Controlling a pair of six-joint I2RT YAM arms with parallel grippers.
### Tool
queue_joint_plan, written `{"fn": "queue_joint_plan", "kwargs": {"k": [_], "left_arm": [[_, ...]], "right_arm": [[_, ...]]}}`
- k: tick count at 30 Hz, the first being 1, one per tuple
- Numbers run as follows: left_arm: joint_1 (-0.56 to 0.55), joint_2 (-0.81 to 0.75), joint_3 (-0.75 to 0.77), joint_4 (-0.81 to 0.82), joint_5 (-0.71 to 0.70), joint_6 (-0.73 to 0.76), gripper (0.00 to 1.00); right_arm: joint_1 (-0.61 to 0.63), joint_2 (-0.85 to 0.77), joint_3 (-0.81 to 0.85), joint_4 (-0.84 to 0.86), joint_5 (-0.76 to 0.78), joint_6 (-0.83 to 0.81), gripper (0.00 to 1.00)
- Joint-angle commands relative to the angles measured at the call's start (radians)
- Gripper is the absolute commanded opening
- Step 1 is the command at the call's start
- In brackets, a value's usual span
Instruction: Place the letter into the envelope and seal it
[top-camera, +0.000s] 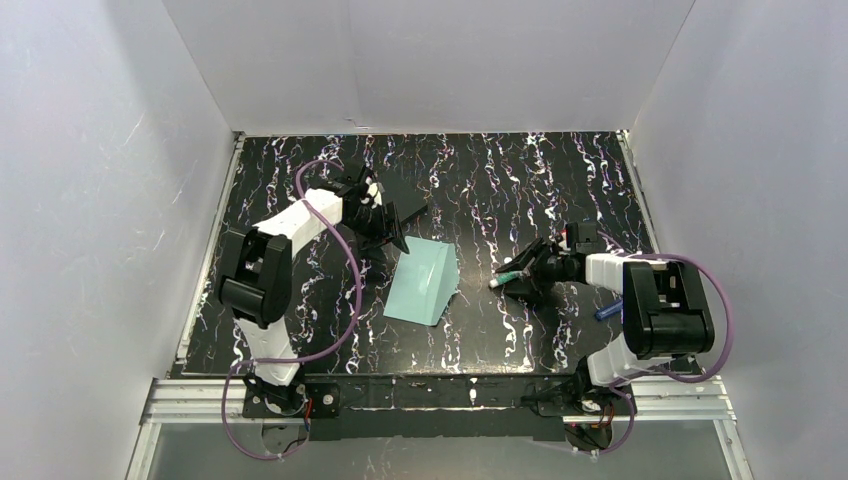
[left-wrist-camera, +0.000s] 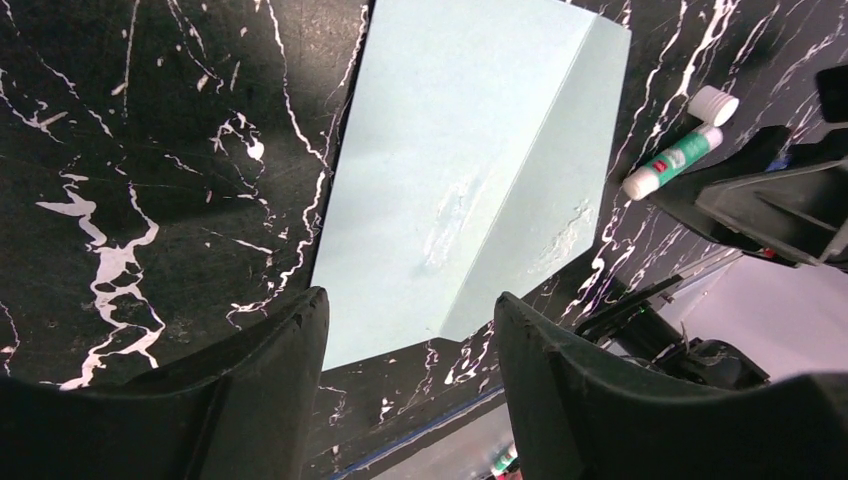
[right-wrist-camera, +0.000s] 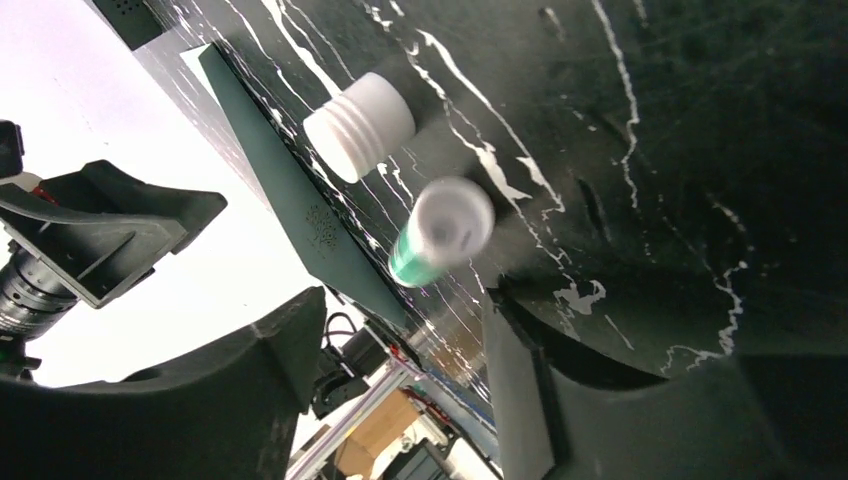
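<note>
The pale teal envelope (top-camera: 425, 280) lies flat mid-table, its flap open, with shiny wet smears on it in the left wrist view (left-wrist-camera: 470, 170). The tan letter shows in no view. My left gripper (top-camera: 388, 232) is open and empty just above the envelope's far left corner; its fingers (left-wrist-camera: 270, 380) frame the envelope's near edge. My right gripper (top-camera: 515, 275) is open and empty to the right of the envelope. An uncapped green glue stick (right-wrist-camera: 440, 235) lies on the table between its open fingers (right-wrist-camera: 250, 370). The envelope's edge (right-wrist-camera: 300, 210) shows beyond it.
The glue stick's white cap (right-wrist-camera: 360, 125) lies beside the stick; both show in the left wrist view, the stick (left-wrist-camera: 675, 160) and the cap (left-wrist-camera: 713, 105). A flat black pad (top-camera: 405, 205) lies behind the left gripper. A small blue object (top-camera: 607, 312) sits by the right arm. White walls enclose the table.
</note>
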Motion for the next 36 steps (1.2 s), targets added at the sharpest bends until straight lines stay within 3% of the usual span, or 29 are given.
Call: {"fn": "queue_joint_plan", "kwargs": {"k": [1, 3, 9, 12, 15, 20, 28, 36], "left_arm": [[0.006, 0.018, 0.017, -0.039, 0.012, 0.038, 0.58], [0.005, 0.029, 0.024, -0.036, 0.038, 0.042, 0.5], [0.005, 0.029, -0.002, 0.029, 0.094, 0.031, 0.12], [0.006, 0.047, -0.012, 0.038, 0.128, 0.029, 0.03], [0.006, 0.052, -0.039, 0.071, 0.149, 0.02, 0.0], [0.003, 0.087, -0.066, 0.079, 0.147, 0.02, 0.0], [-0.002, 0.128, -0.082, 0.077, 0.105, 0.028, 0.0], [-0.022, 0.154, -0.071, 0.034, -0.023, -0.008, 0.0]], "right_arm": [[-0.012, -0.065, 0.047, -0.109, 0.079, -0.076, 0.69], [-0.012, -0.107, 0.065, -0.148, 0.081, -0.098, 0.66], [0.009, -0.155, 0.113, -0.145, 0.039, -0.206, 0.31], [0.108, -0.104, 0.189, -0.184, 0.08, -0.263, 0.23], [0.238, -0.041, 0.258, -0.196, 0.18, -0.263, 0.19], [0.312, 0.057, 0.336, -0.234, 0.31, -0.29, 0.15], [0.416, 0.229, 0.427, -0.194, 0.219, -0.318, 0.12], [0.497, 0.274, 0.505, -0.104, 0.161, -0.321, 0.11]]}}
